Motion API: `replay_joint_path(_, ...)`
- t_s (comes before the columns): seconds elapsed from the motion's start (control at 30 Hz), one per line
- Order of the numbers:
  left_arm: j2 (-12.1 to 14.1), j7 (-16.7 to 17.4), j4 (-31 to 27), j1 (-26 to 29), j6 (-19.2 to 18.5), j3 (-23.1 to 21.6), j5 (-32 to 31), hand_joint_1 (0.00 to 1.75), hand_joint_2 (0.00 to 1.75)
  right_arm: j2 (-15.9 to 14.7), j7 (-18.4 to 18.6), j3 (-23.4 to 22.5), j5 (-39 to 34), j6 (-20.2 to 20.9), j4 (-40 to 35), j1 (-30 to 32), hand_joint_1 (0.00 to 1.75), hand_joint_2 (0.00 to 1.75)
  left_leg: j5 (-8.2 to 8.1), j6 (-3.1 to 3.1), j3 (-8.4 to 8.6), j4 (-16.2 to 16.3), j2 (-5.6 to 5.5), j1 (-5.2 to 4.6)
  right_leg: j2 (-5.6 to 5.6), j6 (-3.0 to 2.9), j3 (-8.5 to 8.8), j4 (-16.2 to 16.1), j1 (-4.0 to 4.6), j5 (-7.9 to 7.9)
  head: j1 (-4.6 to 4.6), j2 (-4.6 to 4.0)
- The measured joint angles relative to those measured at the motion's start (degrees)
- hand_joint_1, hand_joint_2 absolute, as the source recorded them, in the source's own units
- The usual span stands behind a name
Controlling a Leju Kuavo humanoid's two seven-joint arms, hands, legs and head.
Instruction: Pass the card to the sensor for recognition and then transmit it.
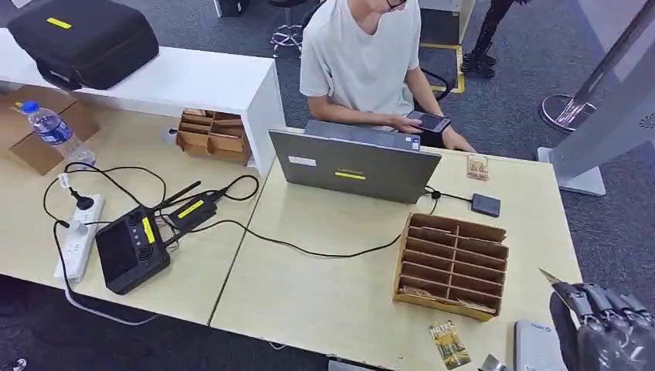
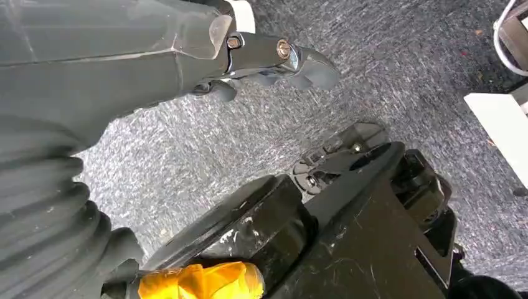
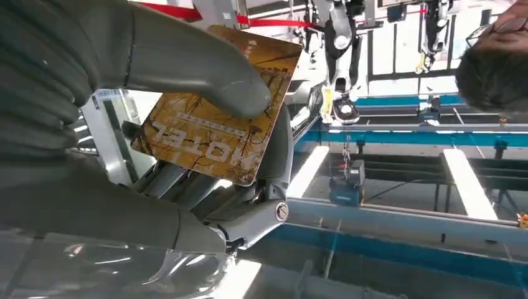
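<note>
Gripping the card (image 3: 215, 128), the right hand (image 3: 187, 149) presses its thumb on the printed face while darker fingers (image 3: 249, 205) back the other side; the card is brown and gold, with the word HOTEL printed on it. From the head view, the right hand (image 1: 606, 325) sits just beside the near right corner of the wooden divider tray (image 1: 452, 264), raised above the table (image 1: 324, 286), with a corner of the card (image 1: 550, 276) showing above the fingers.

A second card (image 1: 449, 343) with the same print lies flat on the table, just in front of the divider tray. A small black sensor pad (image 1: 486, 205) lies behind the tray, cabled toward the laptop (image 1: 354, 164). Another card (image 1: 477, 167) lies beyond the sensor pad. A person (image 1: 363, 62) sits behind the laptop, holding a phone (image 1: 429, 121).

Left of the tray lie a black controller (image 1: 131, 249), a power strip (image 1: 79, 236) and loose cables. A water bottle (image 1: 54, 130) stands farther left.

The left hand (image 2: 274, 59) hangs over grey carpet, fingers nearly straight, holding nothing.
</note>
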Motion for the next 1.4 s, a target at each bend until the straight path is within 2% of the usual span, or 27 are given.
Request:
replay_joint_path(0.27, 0.0, 0.2, 0.0, 0.0, 0.1, 0.6, 0.7, 0.0, 1.75, 0.1, 0.0, -1.8, -0.4, -0.3, -1.7, 5.1, 1.75, 1.75, 0.0, 0.0, 0.03, 0.0, 0.06, 0.0, 0.08, 0.0, 0.03, 0.0, 0.0, 0.0, 0.02, 0.0)
replay_joint_path(0.73, -0.1, 0.6, 0.0, 0.0, 0.2, 0.9, 0.7, 0.0, 1.75, 0.5, 0.1, -2.5, -0.5, 0.3, -1.0, 6.5, 1.75, 1.75, 0.0, 0.0, 0.05, 0.0, 0.14, 0.0, 0.14, 0.0, 0.02, 0.0, 0.0, 0.0, 0.0, 0.0)
replay_joint_path(1.1, -0.2, 0.9, 0.0, 0.0, 0.3, 1.0, 0.7, 0.0, 1.75, 4.3, 0.0, -3.0, -1.9, 0.3, 12.1, 5.8, 1.75, 1.75, 0.0, 0.0, 0.05, 0.0, 0.14, 0.0, 0.14, 0.0, 0.02, 0.0, 0.0, 0.0, 0.0, 0.0)
replay_joint_path(1.4, -0.2, 1.9, 0.0, 0.0, 0.4, 1.0, 0.9, 0.0, 1.75, 6.8, -1.8, -7.3, -3.0, 0.4, 20.3, 5.1, 1.75, 1.75, 0.0, 0.0, 0.04, 0.0, 0.15, 0.0, 0.14, 0.0, 0.02, 0.0, 0.0, 0.0, 0.0, 0.0)
